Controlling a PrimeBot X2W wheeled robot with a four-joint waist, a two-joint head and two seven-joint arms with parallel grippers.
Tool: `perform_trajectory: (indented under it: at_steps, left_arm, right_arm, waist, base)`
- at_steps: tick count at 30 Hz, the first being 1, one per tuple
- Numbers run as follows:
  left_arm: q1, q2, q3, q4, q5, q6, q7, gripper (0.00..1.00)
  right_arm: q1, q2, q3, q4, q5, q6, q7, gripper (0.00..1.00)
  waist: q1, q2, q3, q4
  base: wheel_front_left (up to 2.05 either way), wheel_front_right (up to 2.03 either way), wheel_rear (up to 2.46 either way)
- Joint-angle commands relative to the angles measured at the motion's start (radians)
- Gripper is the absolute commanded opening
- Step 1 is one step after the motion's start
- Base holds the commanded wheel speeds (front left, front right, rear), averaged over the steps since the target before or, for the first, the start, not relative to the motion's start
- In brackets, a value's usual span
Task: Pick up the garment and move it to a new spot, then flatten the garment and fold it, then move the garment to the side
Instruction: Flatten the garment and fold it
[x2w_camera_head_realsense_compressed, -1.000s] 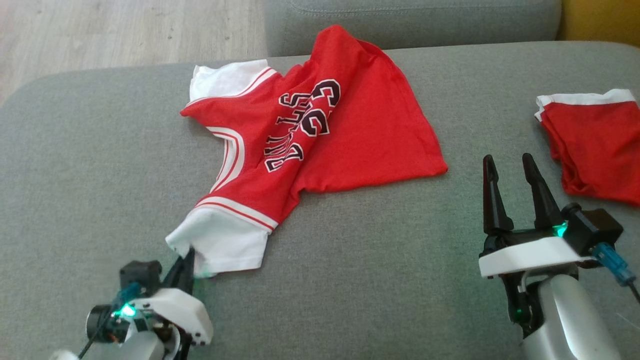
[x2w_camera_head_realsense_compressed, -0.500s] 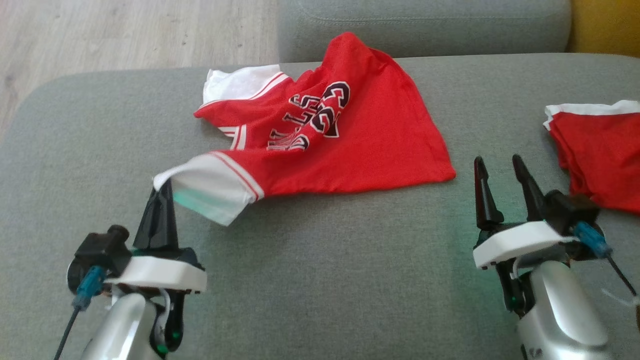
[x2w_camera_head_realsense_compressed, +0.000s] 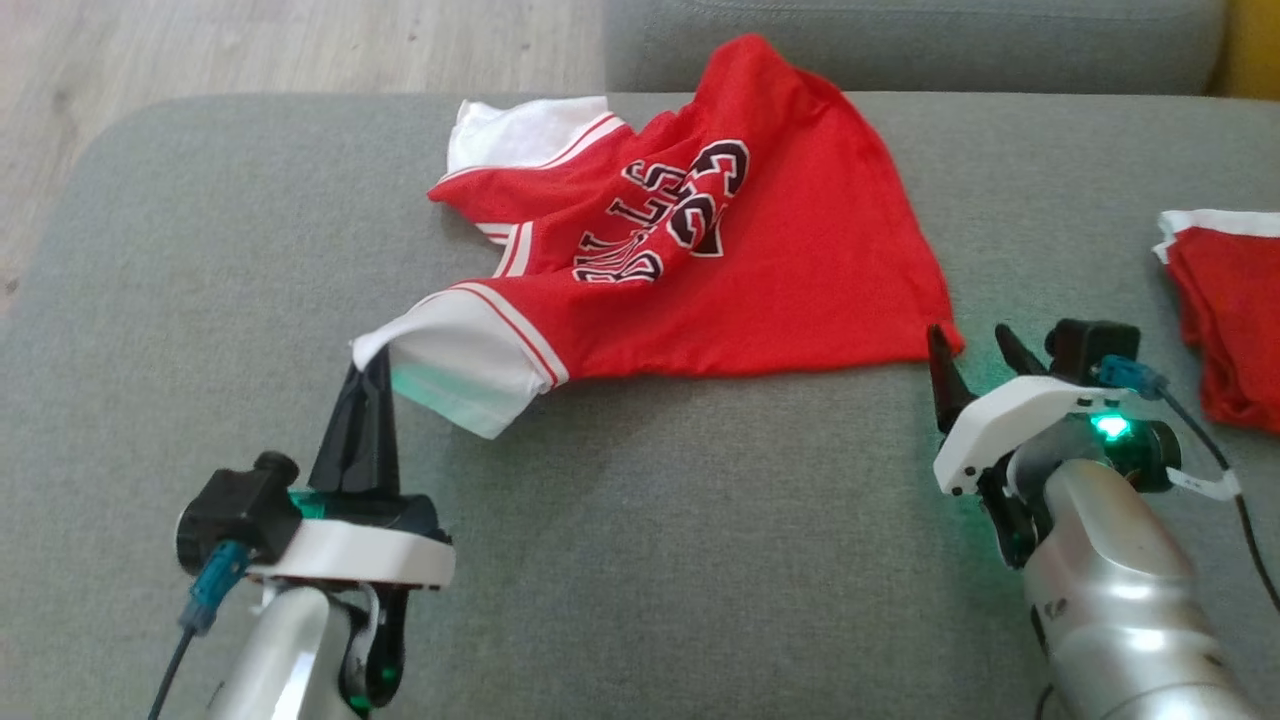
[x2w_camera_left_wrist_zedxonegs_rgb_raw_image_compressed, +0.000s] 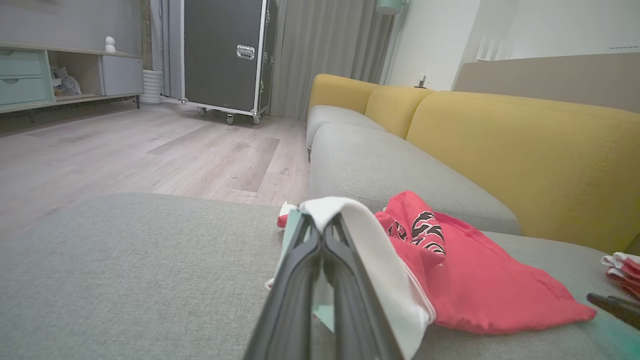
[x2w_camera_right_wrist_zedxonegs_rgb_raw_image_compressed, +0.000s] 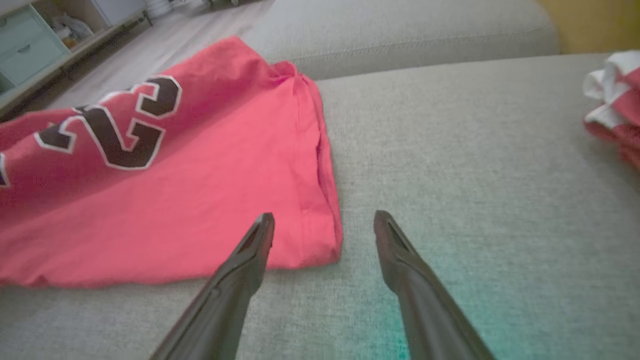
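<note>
Head view: with left end effector (x2w_camera_head_realsense_compressed: 369, 362) pinched on shirt (x2w_camera_head_realsense_compressed: 780, 270), close empty, wide-open right end effector (x2w_camera_head_realsense_compressed: 968, 340) gently on corner (x2w_camera_right_wrist_zedxonegs_rgb_raw_image_compressed: 320, 245).

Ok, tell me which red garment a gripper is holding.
The spread jersey with black lettering: the left gripper is shut on its white sleeve. The bundled red garment at the right edge lies untouched.

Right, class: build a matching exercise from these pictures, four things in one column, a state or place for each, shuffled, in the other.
1 left end effector
2 right end effector
3 jersey
4 second red garment

A open, by the jersey's lower corner
B far right on the grey cushion
C shut on the jersey's white sleeve
D black lettering on red

Pairs: 1-C, 2-A, 3-D, 4-B
</note>
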Motion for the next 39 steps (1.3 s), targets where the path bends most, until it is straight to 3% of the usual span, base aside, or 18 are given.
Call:
perform_trajectory:
  at_steps: [1,13,14,15,16,20,26,33,39]
  left_arm:
    - [-0.041,0.002,0.047,-0.037,0.012,-0.008,-0.010,0.00]
    - [-0.059,-0.048,0.092,-0.023,0.066,-0.061,-0.010,0.00]
    - [-0.060,-0.051,0.095,-0.020,0.070,-0.064,-0.010,0.00]
    - [-0.061,-0.054,0.098,-0.017,0.073,-0.066,-0.010,0.00]
    - [-0.062,-0.056,0.100,-0.015,0.076,-0.069,-0.010,0.00]
    - [-0.059,-0.062,0.120,0.012,0.079,-0.074,-0.010,0.00]
    - [-0.069,-0.081,0.180,0.016,-0.032,-0.101,-0.010,0.00]
    - [-0.143,-0.056,0.229,-0.039,-0.099,-0.112,0.006,0.00]
    - [-0.258,-0.027,0.276,-0.143,-0.135,-0.095,0.038,0.00]
  right_arm:
    - [-0.042,0.001,0.011,0.002,-0.020,-0.001,-0.003,1.00]
    - [-0.136,0.001,-0.056,0.208,-0.106,-0.001,-0.061,1.00]
    - [-0.141,0.001,-0.051,0.218,-0.105,-0.001,-0.061,0.92]
    - [-0.146,0.001,-0.042,0.227,-0.101,-0.001,-0.062,0.50]
    - [-0.150,0.001,-0.029,0.234,-0.095,-0.001,-0.064,0.00]
    - [-0.163,0.001,0.041,0.242,-0.027,-0.001,-0.092,0.00]
    - [-0.165,0.001,0.153,0.158,0.117,-0.001,-0.136,0.00]
    - [-0.176,-0.012,0.225,-0.100,0.213,-0.001,-0.148,0.00]
    - [-0.172,-0.085,0.245,-0.374,0.245,-0.001,-0.149,0.00]
  waist:
    - [-0.0001,0.0000,0.009,0.009]
    - [-0.0001,0.0000,0.036,0.027]
    - [-0.0001,0.0000,0.036,0.027]
    - [-0.0001,0.0000,0.037,0.026]
    - [-0.0001,0.0000,0.036,0.025]
    - [-0.0001,0.0000,0.026,0.010]
    - [-0.0001,0.0000,-0.008,-0.038]
    - [-0.0001,0.0000,-0.062,-0.107]
    - [-0.0001,0.0000,-0.118,-0.155]
  base:
    - [0.00,0.00,0.00]
    - [0.00,0.00,0.00]
    - [0.00,0.00,0.00]
    - [0.00,0.00,0.00]
    - [0.00,0.00,0.00]
    - [0.00,0.00,0.00]
    - [0.00,0.00,0.00]
    - [0.00,0.00,0.00]
    - [0.00,0.00,0.00]
